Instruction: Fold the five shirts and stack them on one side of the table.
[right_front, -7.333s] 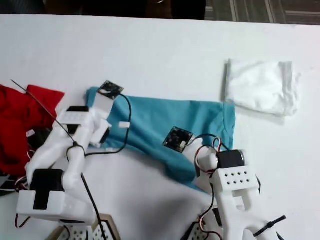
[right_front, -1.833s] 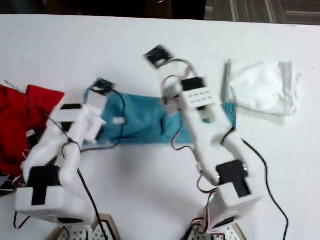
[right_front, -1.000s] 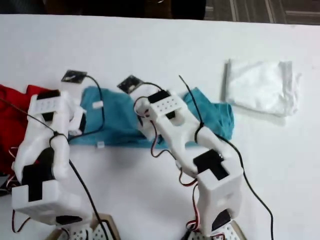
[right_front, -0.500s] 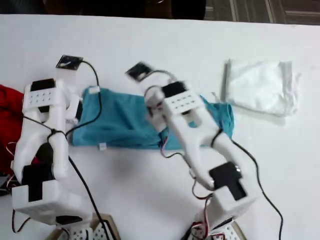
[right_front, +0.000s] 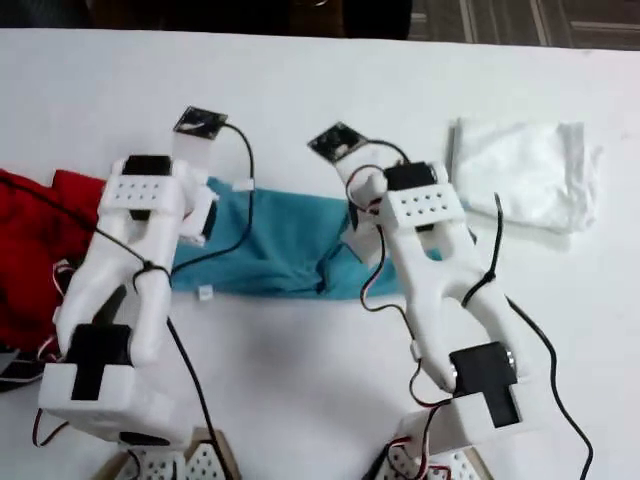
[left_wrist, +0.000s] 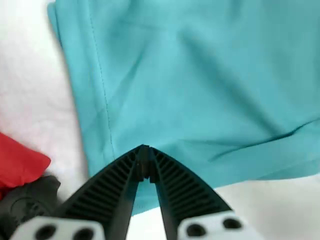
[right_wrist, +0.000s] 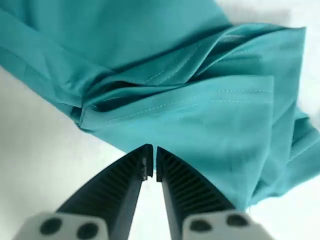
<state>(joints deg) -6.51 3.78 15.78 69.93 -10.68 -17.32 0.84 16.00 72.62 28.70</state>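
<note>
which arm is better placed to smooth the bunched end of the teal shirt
Right, probably. The right pincer hangs over the creased, bunched end of the teal shirt, nearest the folded white shirt; the left pincer sits over the flat end by the red shirt.

White table (right_front: 300, 90), dark strip (right_front: 200, 12) beyond its far edge, grey floor (right_front: 500, 20)

The left gripper (left_wrist: 144, 159) sits over the hemmed edge of the teal shirt (left_wrist: 200, 75), with its two black ribbed fingers (left_wrist: 117, 182) pressed together at the tips; whether fabric is caught between them cannot be determined. The teal shirt lies spread on the white desk (left_wrist: 30, 85), with a stitched seam running along one edge and shallow creases across the cloth. A corner of a red shirt (left_wrist: 17, 165) lies on the desk just beside the fingers, apart from the teal shirt.
</note>
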